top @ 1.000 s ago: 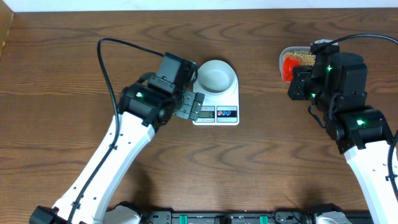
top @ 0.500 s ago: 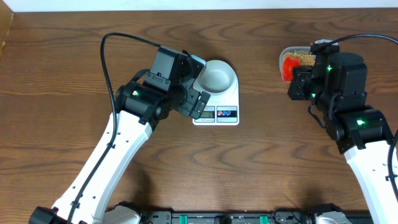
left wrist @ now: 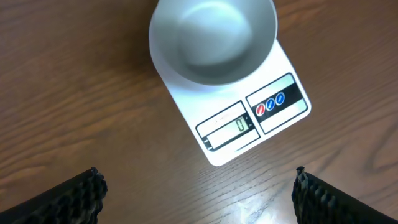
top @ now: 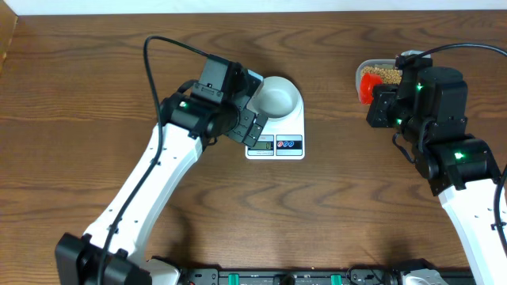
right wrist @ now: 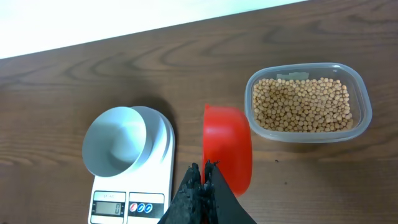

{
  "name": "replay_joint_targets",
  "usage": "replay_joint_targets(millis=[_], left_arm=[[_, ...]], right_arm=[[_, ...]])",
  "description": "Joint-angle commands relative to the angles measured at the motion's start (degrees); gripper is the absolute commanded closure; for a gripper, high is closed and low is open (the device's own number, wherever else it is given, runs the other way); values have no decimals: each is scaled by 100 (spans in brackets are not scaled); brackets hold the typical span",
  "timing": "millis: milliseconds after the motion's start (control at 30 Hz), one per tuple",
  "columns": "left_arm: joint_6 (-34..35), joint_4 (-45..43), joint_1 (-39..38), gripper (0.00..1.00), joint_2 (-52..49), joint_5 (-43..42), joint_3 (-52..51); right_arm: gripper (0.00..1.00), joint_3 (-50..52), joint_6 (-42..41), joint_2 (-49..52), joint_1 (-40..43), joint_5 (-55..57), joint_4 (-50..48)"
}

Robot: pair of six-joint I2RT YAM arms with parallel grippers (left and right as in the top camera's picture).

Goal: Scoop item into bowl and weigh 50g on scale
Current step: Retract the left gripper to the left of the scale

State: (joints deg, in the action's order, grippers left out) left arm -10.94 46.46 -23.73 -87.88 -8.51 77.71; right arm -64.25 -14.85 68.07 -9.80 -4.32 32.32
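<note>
bowl (left wrist: 212,38) | ahead of left end effector (left wrist: 198,182) (on scale (left wrist: 283,74))

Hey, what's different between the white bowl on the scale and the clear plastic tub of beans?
The bowl is round and opaque pale white; the tub is a clear rounded rectangle. The bowl is empty, while the tub holds a layer of tan beans. The bowl sits on the scale; the tub rests directly on the table. Both stand upright with open tops.
</note>
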Motion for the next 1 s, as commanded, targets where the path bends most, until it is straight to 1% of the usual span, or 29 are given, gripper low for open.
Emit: replay_joint_targets(millis=[0,233,333,367,533,667,967], left_arm=[[-199,11,31,2,-55,-26,13],[-227,13,79,2,-52,-153,13],[-485,50,219,2,-52,-686,13],[-640,98,365,2,-48,-1067,13],[-1027,223,846,2,-46,-1797,13],[-1047,280,1025,2,-42,-1803,13],[-1134,164,1032,2,59,-1738,13]], right_arm=[[99,-133,-52,-105,39,-31,9],[99,-133,-52,-105,39,-28,7],[99,-133,-52,-105,39,-28,9],[99,-133,-52,-105,39,-28,9],[99,-133,-52,-105,39,-31,9],[99,-133,-52,-105,39,-31,7],[99,-133,-48,-105,39,-31,7]])
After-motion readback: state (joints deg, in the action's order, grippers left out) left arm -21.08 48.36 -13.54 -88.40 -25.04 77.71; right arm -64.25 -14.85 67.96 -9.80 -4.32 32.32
